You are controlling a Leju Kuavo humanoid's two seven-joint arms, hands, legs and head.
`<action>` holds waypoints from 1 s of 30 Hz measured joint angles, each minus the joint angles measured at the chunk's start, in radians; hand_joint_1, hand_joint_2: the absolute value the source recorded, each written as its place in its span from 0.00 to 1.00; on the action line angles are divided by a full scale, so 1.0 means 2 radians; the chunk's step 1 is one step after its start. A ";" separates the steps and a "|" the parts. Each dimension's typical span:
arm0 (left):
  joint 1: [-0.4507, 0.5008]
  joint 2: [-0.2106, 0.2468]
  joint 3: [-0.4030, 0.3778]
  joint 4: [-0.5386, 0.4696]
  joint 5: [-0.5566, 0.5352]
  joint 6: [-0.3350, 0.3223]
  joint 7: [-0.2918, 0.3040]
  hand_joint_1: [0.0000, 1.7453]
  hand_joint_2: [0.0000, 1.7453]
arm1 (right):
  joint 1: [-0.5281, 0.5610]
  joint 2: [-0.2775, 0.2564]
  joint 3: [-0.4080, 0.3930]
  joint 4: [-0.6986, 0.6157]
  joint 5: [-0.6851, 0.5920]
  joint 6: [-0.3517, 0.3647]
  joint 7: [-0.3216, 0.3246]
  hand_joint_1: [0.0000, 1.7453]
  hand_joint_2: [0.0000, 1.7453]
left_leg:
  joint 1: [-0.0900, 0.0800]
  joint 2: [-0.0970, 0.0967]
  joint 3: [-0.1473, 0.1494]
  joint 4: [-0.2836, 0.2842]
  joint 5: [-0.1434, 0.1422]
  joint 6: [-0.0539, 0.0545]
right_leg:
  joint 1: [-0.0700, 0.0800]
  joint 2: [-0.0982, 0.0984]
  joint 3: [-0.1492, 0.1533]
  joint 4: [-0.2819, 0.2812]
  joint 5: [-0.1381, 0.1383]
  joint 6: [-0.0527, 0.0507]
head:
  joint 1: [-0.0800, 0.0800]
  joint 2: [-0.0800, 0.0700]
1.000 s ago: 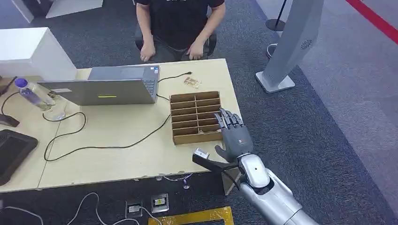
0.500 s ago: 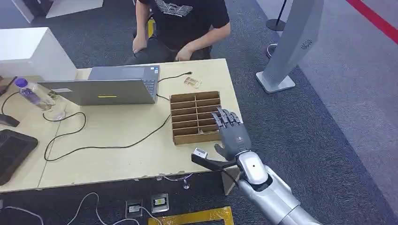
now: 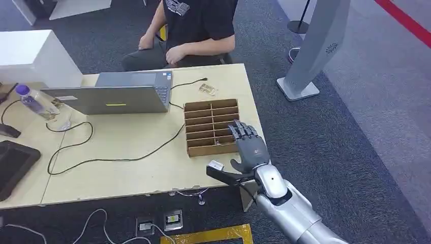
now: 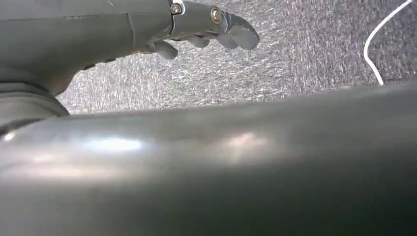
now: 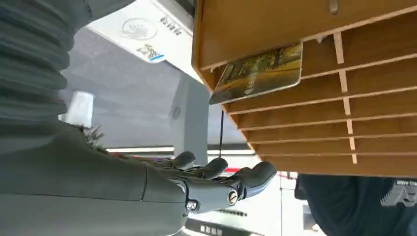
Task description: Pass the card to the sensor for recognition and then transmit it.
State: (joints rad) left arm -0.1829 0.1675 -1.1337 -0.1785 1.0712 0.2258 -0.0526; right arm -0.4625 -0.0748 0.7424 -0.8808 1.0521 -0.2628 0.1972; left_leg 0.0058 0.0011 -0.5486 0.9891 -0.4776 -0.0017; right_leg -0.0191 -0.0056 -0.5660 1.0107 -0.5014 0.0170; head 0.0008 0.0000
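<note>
A card printed with a yellow-green picture stands slanted in one slot of the brown cardboard slot box. My right hand hovers over the box's near right corner. Its fingers are stretched out and apart, holding nothing. A white device with a contactless mark lies beside the box in the right wrist view. My left hand hangs over grey carpet, with loosely extended fingers and nothing in them.
A person in a black shirt sits behind the desk. On the desk are a laptop, a black cable, a bottle and a small clear item. A grey kiosk stand rises to the right.
My right hand has drifted slightly left over the box. The person behind the desk has turned to the left.
</note>
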 joint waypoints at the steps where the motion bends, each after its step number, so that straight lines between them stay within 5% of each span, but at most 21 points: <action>1: -0.001 0.000 0.000 0.000 -0.001 0.000 0.000 0.00 0.00 | -0.003 0.002 0.000 0.005 -0.005 0.003 -0.001 0.00 1.00 | 0.000 0.000 0.000 0.000 0.000 0.000 | 0.000 0.000 0.000 0.000 0.000 0.000 | 0.000 0.000; 30: -0.024 -0.002 -0.012 0.000 -0.022 -0.008 0.012 0.00 0.00 | -0.058 0.031 -0.001 0.104 -0.031 -0.026 -0.020 0.00 1.00 | 0.000 0.000 0.000 0.000 0.000 0.000 | 0.000 0.000 0.000 0.000 0.000 0.000 | 0.000 0.000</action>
State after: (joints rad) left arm -0.2306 0.1633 -1.1582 -0.1785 1.0277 0.2106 -0.0290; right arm -0.5776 -0.0126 0.7401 -0.6730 0.9899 -0.3147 0.1572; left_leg 0.0059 0.0011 -0.5484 0.9891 -0.4774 -0.0018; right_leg -0.0191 -0.0055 -0.5660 1.0107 -0.5014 0.0170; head 0.0008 0.0000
